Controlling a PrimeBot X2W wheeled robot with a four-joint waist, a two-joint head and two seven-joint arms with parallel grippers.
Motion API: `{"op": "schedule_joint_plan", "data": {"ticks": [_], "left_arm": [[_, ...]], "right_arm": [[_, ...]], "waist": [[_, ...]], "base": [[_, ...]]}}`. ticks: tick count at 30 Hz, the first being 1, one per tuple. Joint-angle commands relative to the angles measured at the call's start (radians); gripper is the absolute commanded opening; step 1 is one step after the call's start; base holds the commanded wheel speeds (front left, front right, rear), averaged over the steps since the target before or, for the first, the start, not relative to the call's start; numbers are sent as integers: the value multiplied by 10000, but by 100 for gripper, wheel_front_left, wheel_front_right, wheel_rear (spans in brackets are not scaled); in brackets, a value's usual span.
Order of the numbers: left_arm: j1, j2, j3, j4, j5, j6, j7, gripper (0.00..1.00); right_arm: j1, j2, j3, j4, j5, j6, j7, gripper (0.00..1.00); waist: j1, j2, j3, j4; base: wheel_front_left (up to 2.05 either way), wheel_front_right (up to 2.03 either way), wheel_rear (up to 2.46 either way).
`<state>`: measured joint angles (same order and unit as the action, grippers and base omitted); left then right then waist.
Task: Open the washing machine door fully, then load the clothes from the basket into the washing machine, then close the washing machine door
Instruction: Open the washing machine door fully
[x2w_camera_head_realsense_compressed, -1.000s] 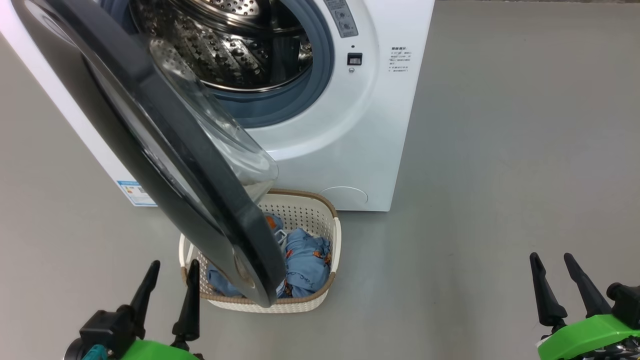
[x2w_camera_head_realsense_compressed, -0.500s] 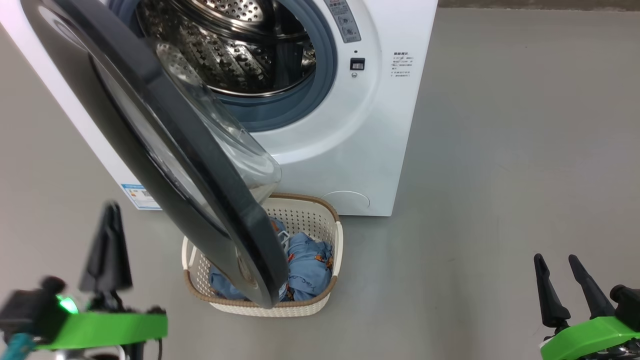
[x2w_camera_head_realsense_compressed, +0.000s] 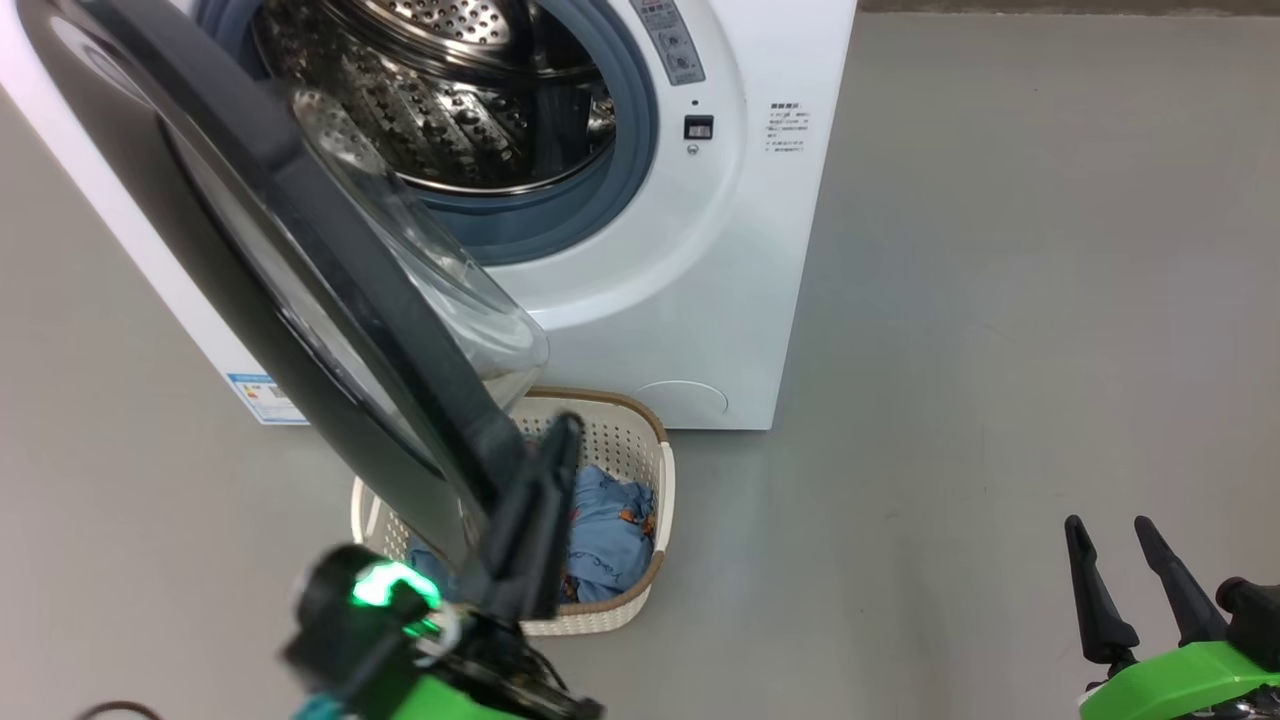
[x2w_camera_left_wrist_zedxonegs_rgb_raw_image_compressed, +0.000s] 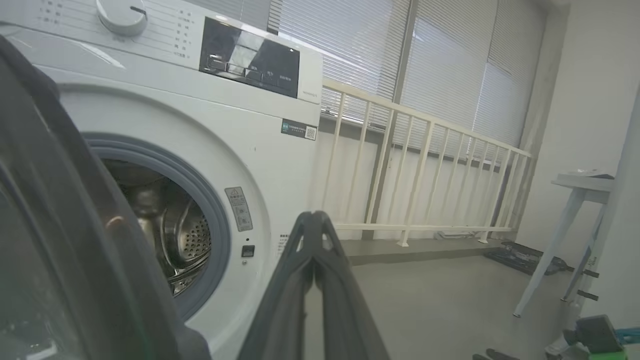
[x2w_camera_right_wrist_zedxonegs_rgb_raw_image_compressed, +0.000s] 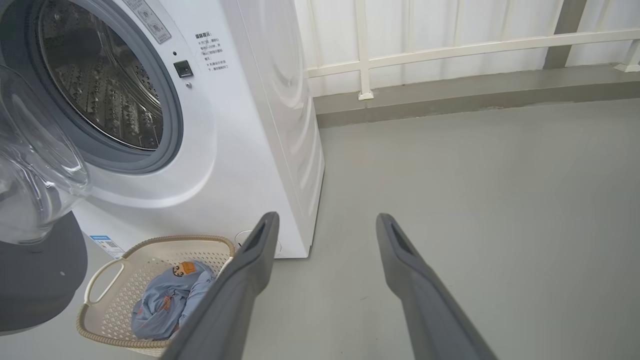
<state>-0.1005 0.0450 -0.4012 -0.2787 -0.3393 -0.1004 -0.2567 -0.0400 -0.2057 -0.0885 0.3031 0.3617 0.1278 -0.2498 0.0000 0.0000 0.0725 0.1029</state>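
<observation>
The white washing machine (x2w_camera_head_realsense_compressed: 700, 250) stands at the top of the head view, its steel drum (x2w_camera_head_realsense_compressed: 450, 90) exposed. The washing machine door (x2w_camera_head_realsense_compressed: 300, 260) stands partly open, black rim swung toward me, its glass bowl (x2w_camera_head_realsense_compressed: 430, 270) facing the drum. Under its lower edge sits the basket (x2w_camera_head_realsense_compressed: 655, 440) with the blue clothes (x2w_camera_head_realsense_compressed: 605, 525) in it. My left gripper (x2w_camera_head_realsense_compressed: 567, 426) is shut with nothing in it, raised just right of the door's lower edge and in front of the basket. In the left wrist view its fingers (x2w_camera_left_wrist_zedxonegs_rgb_raw_image_compressed: 312, 216) meet beside the door rim (x2w_camera_left_wrist_zedxonegs_rgb_raw_image_compressed: 50, 200). My right gripper (x2w_camera_head_realsense_compressed: 1130, 560) hangs open at the lower right, well away.
Grey floor (x2w_camera_head_realsense_compressed: 1000, 300) spreads wide to the right of the machine. A small blue label (x2w_camera_head_realsense_compressed: 260, 395) marks the machine's lower left corner. Behind the machine runs a white railing (x2w_camera_left_wrist_zedxonegs_rgb_raw_image_compressed: 425, 165), and a white table (x2w_camera_left_wrist_zedxonegs_rgb_raw_image_compressed: 565, 240) stands at the far right.
My left gripper has shut and swung from the lower left across to the door's lower edge, in front of the basket. The right gripper has stayed put; the camera shifted slightly.
</observation>
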Motion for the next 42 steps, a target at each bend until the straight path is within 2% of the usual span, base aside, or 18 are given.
{"op": "schedule_joint_plan", "data": {"ticks": [1,6,18,31,42], "left_arm": [[-241,55,-13,209,-132,137,-51,0],[-449,54,-550,1500,-704,367,-51,0],[-1266,53,-95,3594,-1311,320,-51,0],[-1204,53,413,4020,-1497,308,-51,0],[-689,53,1031,3830,-1394,378,-51,0]], "right_arm": [[-52,-147,217,-250,-102,29,-120,100],[-151,-171,319,-241,-115,29,-120,100],[-196,-184,270,-352,-204,29,-120,100],[-187,-206,241,-463,-258,29,-120,100],[-188,-194,307,-531,-325,29,-120,100]], "waist": [[0,0,16,-41],[0,0,73,-120],[0,0,101,-32],[0,0,119,240],[0,0,119,574]], "base": [[0,0,0],[0,0,0],[0,0,0],[0,0,0],[0,0,0]]}}
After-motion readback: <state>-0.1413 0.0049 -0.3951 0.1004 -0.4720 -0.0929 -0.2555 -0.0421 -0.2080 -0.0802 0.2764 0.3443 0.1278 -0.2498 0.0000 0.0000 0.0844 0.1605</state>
